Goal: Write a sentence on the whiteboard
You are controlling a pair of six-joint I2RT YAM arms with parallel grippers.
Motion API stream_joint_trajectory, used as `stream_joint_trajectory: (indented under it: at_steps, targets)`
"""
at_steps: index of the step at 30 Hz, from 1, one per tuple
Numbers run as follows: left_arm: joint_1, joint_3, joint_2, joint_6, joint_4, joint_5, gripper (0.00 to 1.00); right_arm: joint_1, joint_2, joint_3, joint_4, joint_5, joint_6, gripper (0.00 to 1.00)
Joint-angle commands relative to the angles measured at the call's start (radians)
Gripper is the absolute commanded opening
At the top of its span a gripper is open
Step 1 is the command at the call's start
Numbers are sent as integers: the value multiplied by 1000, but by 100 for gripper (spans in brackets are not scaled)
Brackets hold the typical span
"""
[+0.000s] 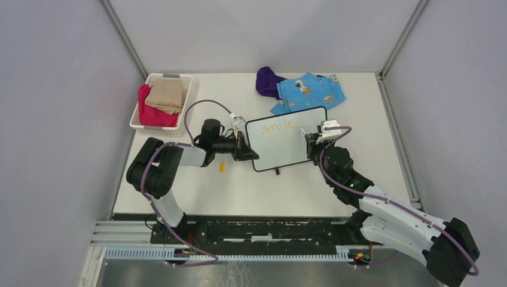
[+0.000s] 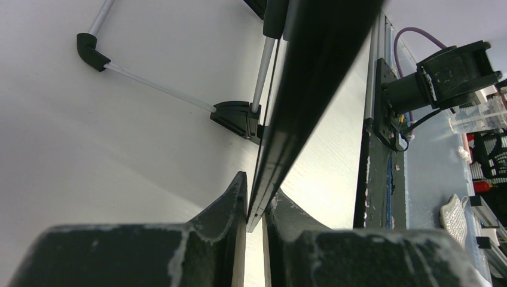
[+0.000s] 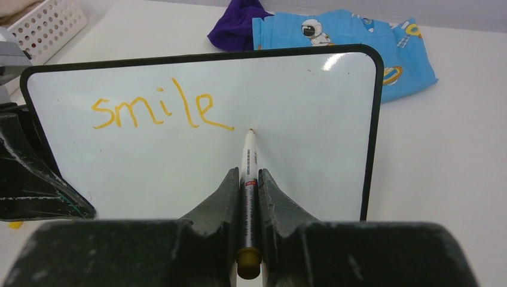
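on white table (image 1: pixel 251 191), grey walls (image 1: pixel 54 119): whiteboard (image 1: pixel 287 146), basket (image 1: pixel 138 105), blue cloth (image 1: pixel 312 92).

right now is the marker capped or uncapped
Uncapped: the marker shows a bare tip at the whiteboard, just past "smile", in the right gripper.

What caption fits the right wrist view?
Right gripper holds marker tip at the whiteboard, just past orange word smile.

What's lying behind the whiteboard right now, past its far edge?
A blue astronaut-print cloth and a purple cloth lie on the table just beyond the whiteboard. In the right wrist view the board's frame hides the blue cloth's near edge, so contact cannot be told.
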Motion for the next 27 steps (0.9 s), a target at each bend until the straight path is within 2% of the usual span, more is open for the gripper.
stream_joint_trajectory:
  at_steps: [1,27]
  targets:
    - [-8,5,6,53,-75,-64,2,-5,2,53,77,-15,12,0]
    - [-10,8,5,54,-81,-64,2,-13,-4,-1,-11,-20,46,0]
